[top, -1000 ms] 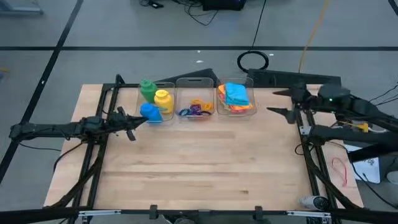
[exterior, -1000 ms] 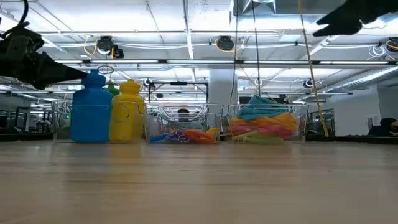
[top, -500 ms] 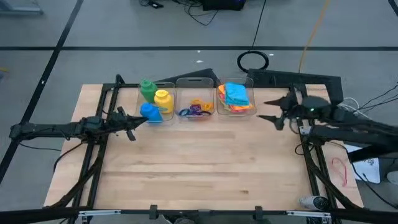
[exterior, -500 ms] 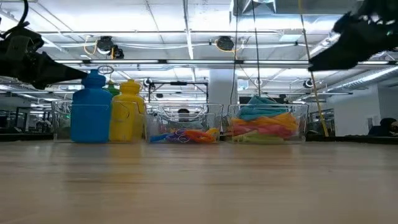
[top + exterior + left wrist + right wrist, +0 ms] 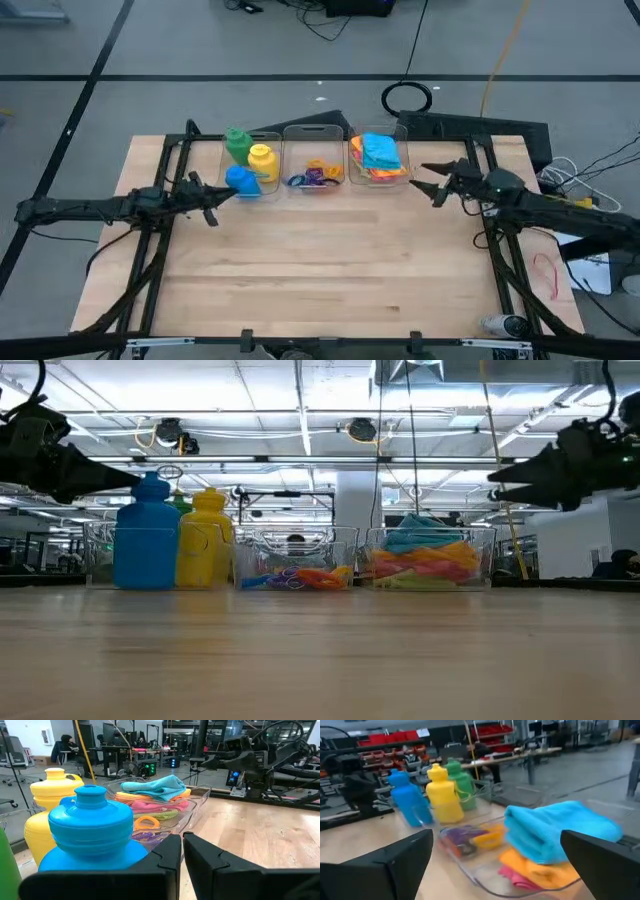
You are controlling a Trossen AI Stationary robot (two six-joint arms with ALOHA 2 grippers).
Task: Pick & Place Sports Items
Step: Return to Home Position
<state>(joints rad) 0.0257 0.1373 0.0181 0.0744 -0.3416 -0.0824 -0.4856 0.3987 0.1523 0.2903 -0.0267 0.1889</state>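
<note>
Right pincer point(image 5: 421, 178) hangs in the air over the right side of the wooden table point(image 5: 330, 270), its two fingers spread wide and holding nothing, pointing toward the row of bins. Left pincer point(image 5: 215, 197) is over the left side, fingers closed almost together on nothing, its tip just beside the blue bottle point(image 5: 241, 180).

Farther back, three clear bins stand side by side along the far edge. The left bin point(image 5: 274, 140) holds the blue bottle nearest, the yellow bottle point(image 5: 261, 160) behind it and the green bottle point(image 5: 236, 142) at the back, all upright. The middle bin point(image 5: 314, 135) holds a small heap of rings point(image 5: 316, 175), purple, orange and yellow. The right bin point(image 5: 404, 172) holds the stacked cloths point(image 5: 378, 152), blue on top, with orange, pink and pale green beneath.

Beyond the table, a black coil of cable point(image 5: 407, 98) lies on the grey floor.
</note>
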